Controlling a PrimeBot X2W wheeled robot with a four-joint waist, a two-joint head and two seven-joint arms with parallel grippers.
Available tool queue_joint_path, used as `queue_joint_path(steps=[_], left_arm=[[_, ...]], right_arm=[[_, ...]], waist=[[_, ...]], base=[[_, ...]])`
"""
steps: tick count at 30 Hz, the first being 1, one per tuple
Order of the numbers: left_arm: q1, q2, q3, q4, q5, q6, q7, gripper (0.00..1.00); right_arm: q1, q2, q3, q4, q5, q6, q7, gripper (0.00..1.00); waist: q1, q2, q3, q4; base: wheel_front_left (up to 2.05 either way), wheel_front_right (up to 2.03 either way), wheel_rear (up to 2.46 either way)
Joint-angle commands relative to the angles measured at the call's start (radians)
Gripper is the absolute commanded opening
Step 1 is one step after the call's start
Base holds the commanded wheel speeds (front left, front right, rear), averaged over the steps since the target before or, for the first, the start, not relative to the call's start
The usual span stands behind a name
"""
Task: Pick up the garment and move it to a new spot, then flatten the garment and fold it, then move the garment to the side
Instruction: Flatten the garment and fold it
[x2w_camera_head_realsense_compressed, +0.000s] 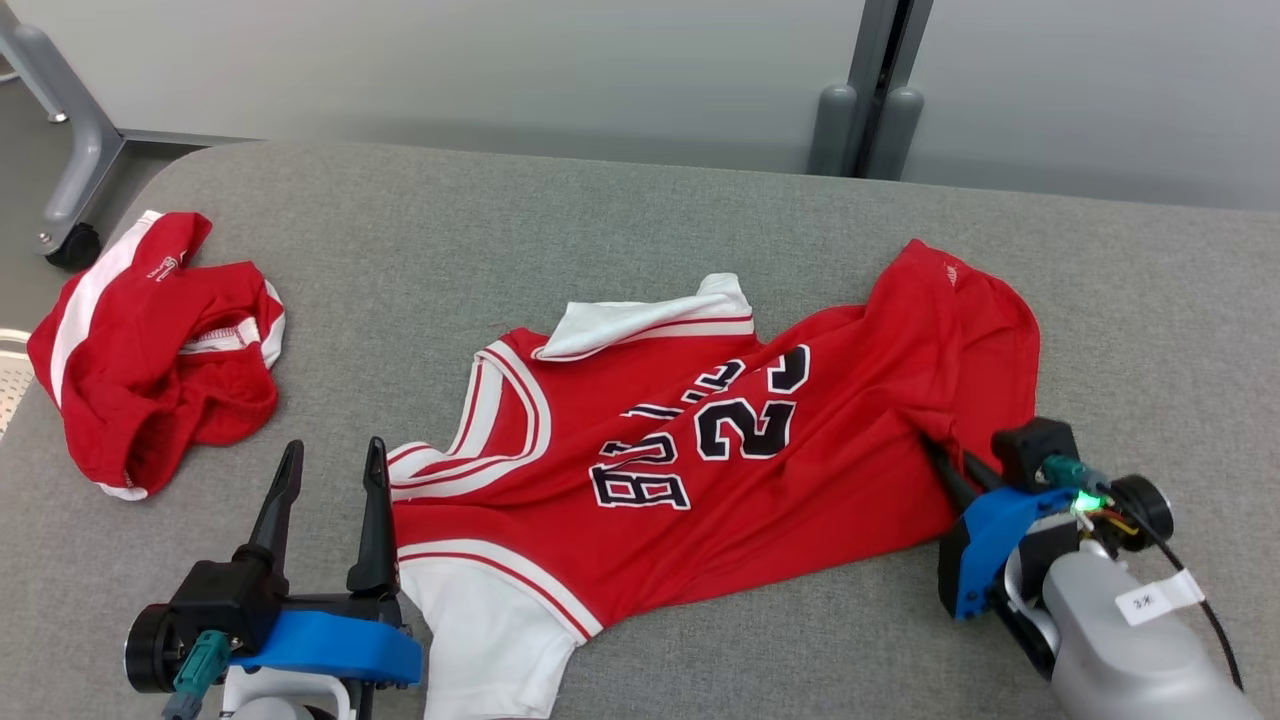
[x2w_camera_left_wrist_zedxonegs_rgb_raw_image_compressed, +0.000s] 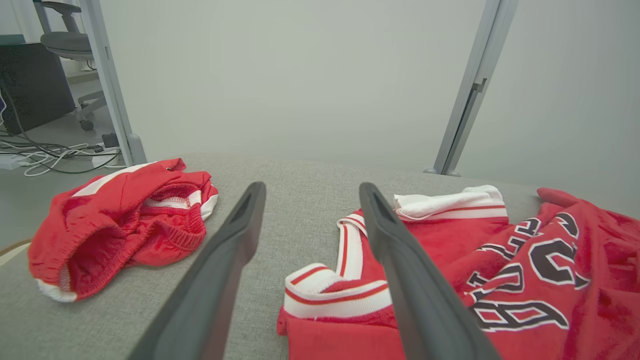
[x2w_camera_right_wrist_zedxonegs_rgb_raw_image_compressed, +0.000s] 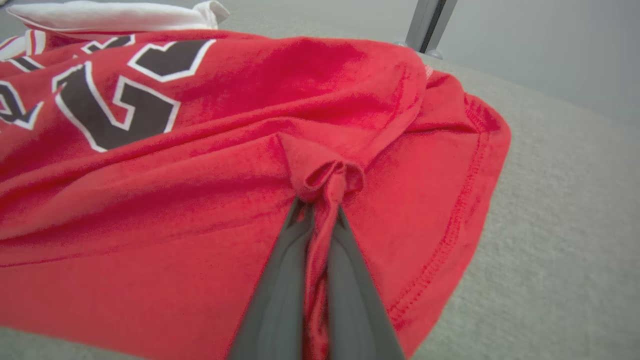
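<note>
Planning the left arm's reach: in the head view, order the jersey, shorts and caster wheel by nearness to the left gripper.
From the left gripper:
1. red jersey, immediately to its right.
2. red shorts, to its left.
3. caster wheel, far upper left, on the floor.

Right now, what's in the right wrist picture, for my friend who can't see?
The right gripper is shut on a bunched fold of the red jersey. The jersey has black numbers and lies on a grey table.

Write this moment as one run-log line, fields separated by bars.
right gripper: shut on a fold of the jersey | left gripper: open, beside jersey shoulder | shorts: crumpled, left end of table
</note>
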Motion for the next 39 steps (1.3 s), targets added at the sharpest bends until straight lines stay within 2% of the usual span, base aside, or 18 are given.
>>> queue_joint_path(steps=[1,9,13,21,27,33,34,35,36,39], left_arm=[[-0.009,0.0,0.0,0.001,-0.004,-0.008,-0.004,1.0],[0.013,-0.002,0.002,0.005,-0.007,-0.005,-0.004,1.0],[0.027,-0.003,-0.001,0.009,-0.01,-0.005,-0.004,1.0],[0.059,-0.004,-0.007,0.014,-0.015,-0.005,-0.004,1.0],[0.068,-0.006,-0.011,0.013,-0.017,-0.005,-0.004,1.0],[0.069,-0.006,-0.016,0.013,-0.021,-0.005,-0.004,1.0],[0.07,-0.007,-0.017,0.013,-0.021,-0.005,-0.004,1.0],[0.07,-0.006,-0.018,0.015,-0.021,-0.005,-0.004,1.0],[0.07,-0.006,-0.018,0.015,-0.021,-0.005,-0.004,1.0],[0.069,-0.007,-0.019,0.016,-0.019,-0.005,-0.004,1.0]], right_arm=[[-0.038,-0.014,0.003,-0.002,0.013,0.0,-0.011,0.0],[-0.083,-0.051,0.01,-0.035,0.061,0.0,-0.033,0.0],[-0.015,-0.035,0.022,-0.083,0.115,0.0,-0.034,0.0],[0.158,-0.045,0.078,-0.251,0.194,0.0,-0.034,0.0],[0.31,-0.065,0.088,-0.375,0.173,0.0,-0.033,0.0],[0.418,-0.062,0.058,-0.429,0.156,0.0,-0.033,0.0],[0.426,-0.061,0.053,-0.434,0.151,0.0,-0.034,0.38],[0.431,-0.057,0.047,-0.44,0.15,0.0,-0.034,0.87],[0.436,-0.054,0.042,-0.445,0.148,0.0,-0.034,1.0],[0.439,-0.05,0.015,-0.47,0.134,0.0,-0.033,1.0]], waist=[[-0.0001,-0.0002,-0.002,-0.005],[-0.0001,-0.0002,-0.035,-0.036],[-0.0001,-0.0002,-0.056,-0.059],[-0.0001,-0.0002,-0.079,-0.113],[-0.0001,-0.0002,-0.085,-0.134],[-0.0001,-0.0002,-0.083,-0.142],[-0.0001,-0.0002,-0.082,-0.143],[-0.0001,-0.0002,-0.082,-0.144],[-0.0001,-0.0002,-0.081,-0.145],[-0.0001,-0.0002,-0.08,-0.147]], base=[[0.0,0.0,0.0],[0.0,0.0,0.0],[0.0,0.0,0.0],[0.0,0.0,0.0],[0.0,0.0,0.0],[0.0,0.0,0.0],[0.0,0.0,0.0],[0.0,0.0,0.0],[0.0,0.0,0.0],[0.0,0.0,0.0]])
